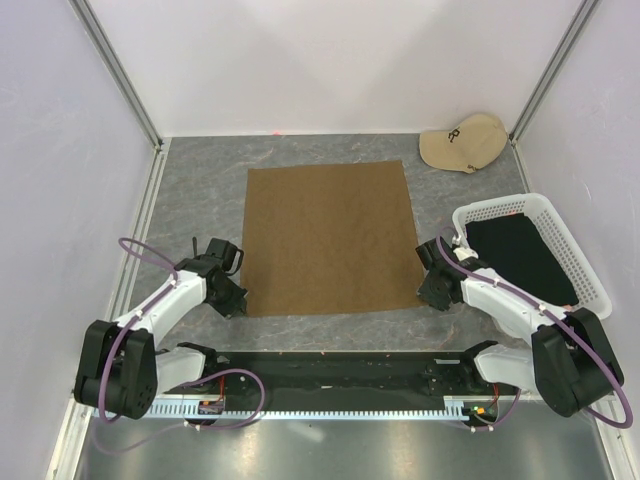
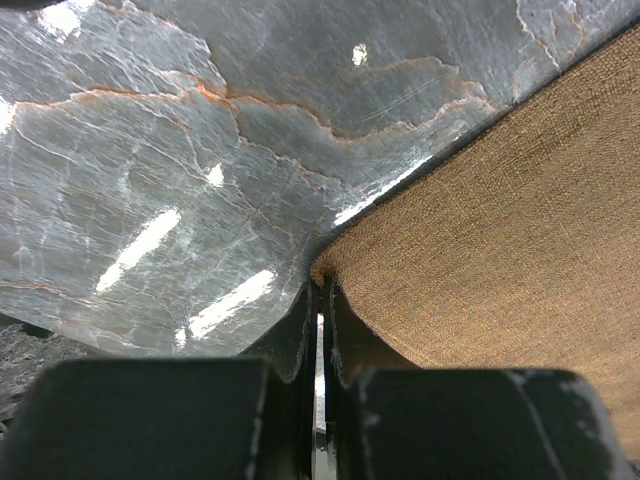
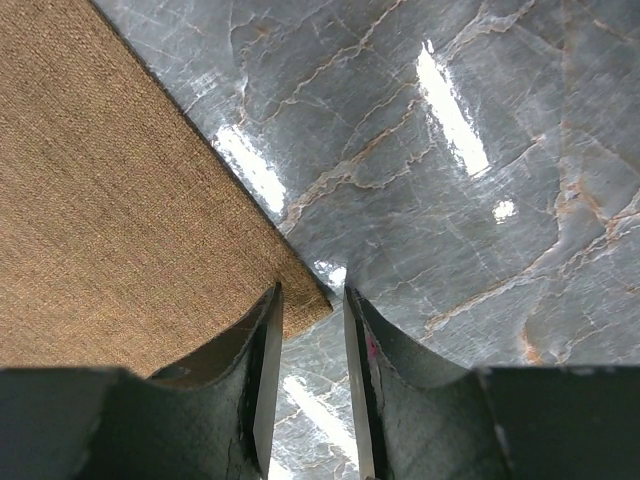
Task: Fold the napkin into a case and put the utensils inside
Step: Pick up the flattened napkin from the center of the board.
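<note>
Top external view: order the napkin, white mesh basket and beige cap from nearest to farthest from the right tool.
1. napkin: its near right corner lies at the right tool tips.
2. white mesh basket: just behind and to the right of the tool.
3. beige cap: far back, on the right.
</note>
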`<state>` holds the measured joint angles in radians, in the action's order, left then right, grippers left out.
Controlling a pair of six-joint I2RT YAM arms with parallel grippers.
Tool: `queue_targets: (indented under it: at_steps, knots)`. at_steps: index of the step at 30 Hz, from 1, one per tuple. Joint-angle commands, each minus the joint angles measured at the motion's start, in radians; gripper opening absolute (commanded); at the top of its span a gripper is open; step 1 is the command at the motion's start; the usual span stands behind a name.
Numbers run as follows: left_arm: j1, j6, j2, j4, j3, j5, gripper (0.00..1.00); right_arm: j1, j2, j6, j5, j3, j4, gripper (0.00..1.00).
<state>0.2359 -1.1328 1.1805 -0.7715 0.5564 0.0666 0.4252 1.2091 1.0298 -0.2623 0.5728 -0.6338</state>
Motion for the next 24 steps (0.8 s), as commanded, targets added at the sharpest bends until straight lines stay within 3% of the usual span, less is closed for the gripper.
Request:
queue_targets:
  at_steps: [1,5,8,13,20,24]
  knots:
    - [-0.006,-0.010,-0.021,0.031,-0.012,0.022,0.02,-0.005,0.010,0.030,0.015,-0.025,0.020,0.39]
    - [-0.006,-0.007,-0.025,0.035,-0.010,0.013,0.02,-0.006,0.032,0.027,0.014,-0.030,0.048,0.35]
    - [-0.006,-0.001,-0.039,0.046,-0.018,0.007,0.02,-0.009,0.043,0.029,0.031,-0.042,0.069,0.19]
    - [-0.006,0.016,-0.056,0.066,-0.027,-0.004,0.02,-0.011,0.032,0.013,0.051,-0.057,0.100,0.00]
    - [-0.006,0.129,-0.122,0.104,0.019,-0.043,0.02,-0.019,-0.110,-0.133,0.087,0.011,0.166,0.00]
    - [-0.006,0.270,-0.191,0.172,0.132,-0.108,0.02,-0.019,-0.187,-0.252,0.089,0.178,0.195,0.00]
